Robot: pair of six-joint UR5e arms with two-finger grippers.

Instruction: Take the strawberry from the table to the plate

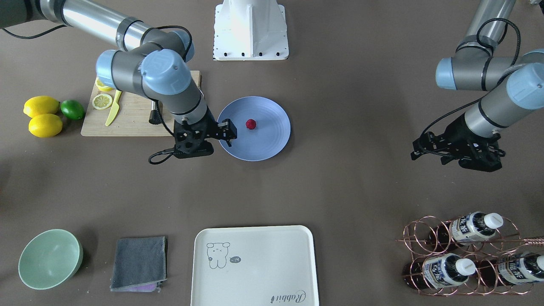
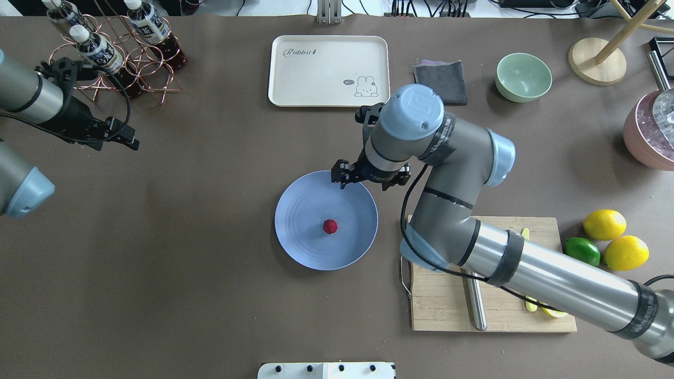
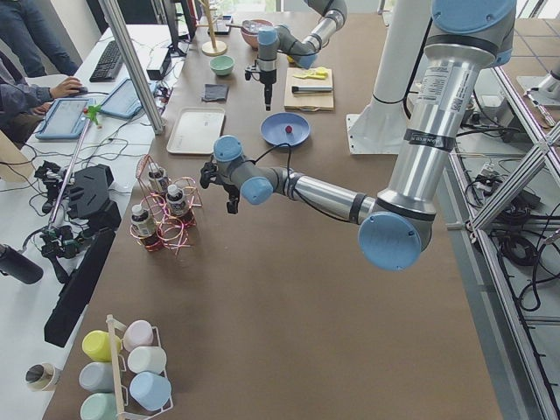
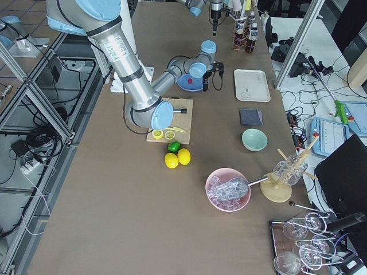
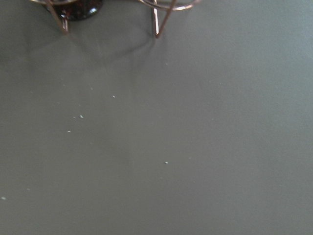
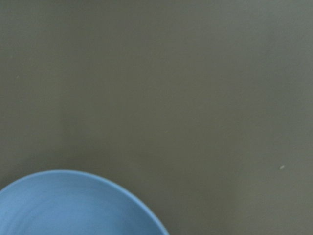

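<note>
Right fingers apart and empty over plate rim, overhead shows strawberry mid-plate, wrist view only rim.

The right arm and left arm are polished silver tubes joined by grey housings with pale-blue round caps. Black cables loop along them. The right end effector and left end effector are black and skeletal. The white pedestal base has dark screws along its foot.

Mostly matt surfaces
We see a matt table, a matt plate, a bumpy strawberry — and a wooden board.
</note>
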